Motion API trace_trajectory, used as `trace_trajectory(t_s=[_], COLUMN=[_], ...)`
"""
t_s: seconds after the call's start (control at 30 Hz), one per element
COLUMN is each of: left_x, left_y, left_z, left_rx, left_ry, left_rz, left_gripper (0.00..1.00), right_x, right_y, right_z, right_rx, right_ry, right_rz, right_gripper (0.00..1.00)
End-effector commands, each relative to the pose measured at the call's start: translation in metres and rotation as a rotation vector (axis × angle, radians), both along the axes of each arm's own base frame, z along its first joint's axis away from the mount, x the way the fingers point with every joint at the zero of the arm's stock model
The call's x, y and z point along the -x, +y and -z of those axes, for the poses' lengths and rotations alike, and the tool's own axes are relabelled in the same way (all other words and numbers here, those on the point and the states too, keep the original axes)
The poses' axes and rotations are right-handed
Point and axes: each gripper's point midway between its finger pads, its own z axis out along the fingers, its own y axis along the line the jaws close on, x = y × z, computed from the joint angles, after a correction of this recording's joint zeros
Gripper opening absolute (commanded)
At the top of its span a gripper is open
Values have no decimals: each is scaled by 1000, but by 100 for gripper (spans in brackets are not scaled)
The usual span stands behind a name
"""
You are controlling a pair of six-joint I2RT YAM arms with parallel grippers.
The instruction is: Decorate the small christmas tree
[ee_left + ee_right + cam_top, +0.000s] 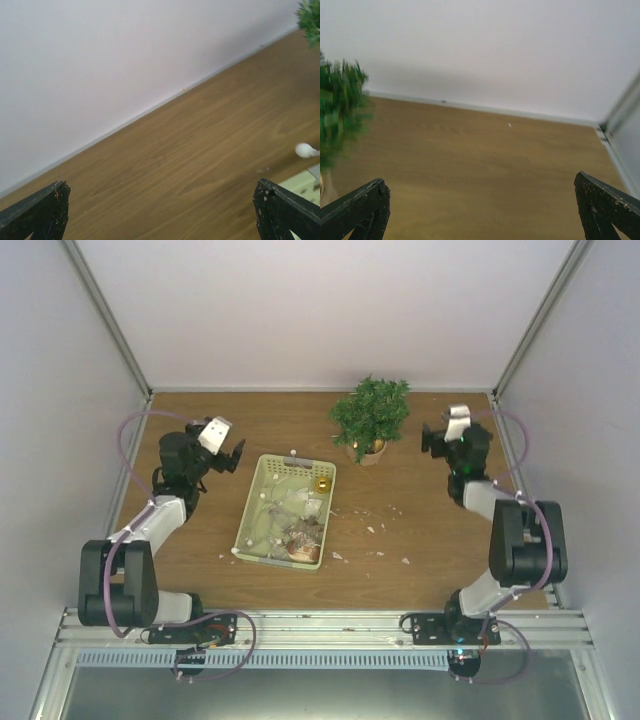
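The small christmas tree (371, 415) stands upright in a brownish pot at the back of the wooden table, right of centre. Its green branches also show at the top right of the left wrist view (311, 21) and, blurred, at the left edge of the right wrist view (339, 112). My left gripper (233, 454) hovers open to the left of the basket's far end, with only bare wood between its fingertips (47, 206). My right gripper (432, 440) is open too, just right of the tree, nothing between its fingertips (605, 202).
A pale yellow-green basket (256, 502) of ornaments lies mid-table, with a gold ball (323, 484) and a white bauble (303, 150) at its far end. Small white scraps (372, 530) dot the wood right of it. White walls close the back and both sides.
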Motion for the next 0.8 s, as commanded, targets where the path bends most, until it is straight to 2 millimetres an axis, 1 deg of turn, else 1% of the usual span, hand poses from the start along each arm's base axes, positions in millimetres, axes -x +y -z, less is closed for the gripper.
trace_trajectory(t_s=[0.0, 0.03, 0.07, 0.13, 0.17, 0.2, 0.27, 0.37, 0.5, 0.6, 0.7, 0.77], left_x=[22, 26, 29, 36, 41, 48, 54, 58, 66, 68, 65, 59], left_y=[-31, -37, -42, -54, -62, -69, -82, -91, -99, -106, -105, -100], left_z=[9, 11, 12, 17, 21, 29, 40, 53, 56, 67, 81, 87], left_rx=[-146, -152, -154, -157, -162, -171, -221, -306, -309, -323, -359, -383], left_ry=[89, 107, 126, 170, 199, 238, 270, 271, 266, 293, 314, 319], left_rz=[203, 232, 258, 323, 361, 398, 438, 444, 477, 493, 474, 447], left_gripper=[99, 99, 99, 99, 99, 99, 99, 99, 99, 99, 99, 99], right_x=[-22, -27, -32, -39, -39, -40, -42, -40, -34, -31, -26, -24], right_y=[20, 32, 37, 43, 47, 51, 54, 46, 31, 26, 22, 21], right_z=[47, 48, 50, 49, 50, 51, 51, 46, 37, 33, 32, 31], right_rx=[40, 40, 30, -9, -31, -52, -80, -89, -101, -109, -119, -125], right_ry=[346, 382, 407, 434, 455, 471, 491, 491, 514, 534, 541, 543], right_rz=[-46, -66, -75, -94, -109, -122, -129, -78, -5, 31, 58, 73], right_gripper=[100, 99, 100, 100, 100, 100, 100, 100, 100, 99, 100, 100])
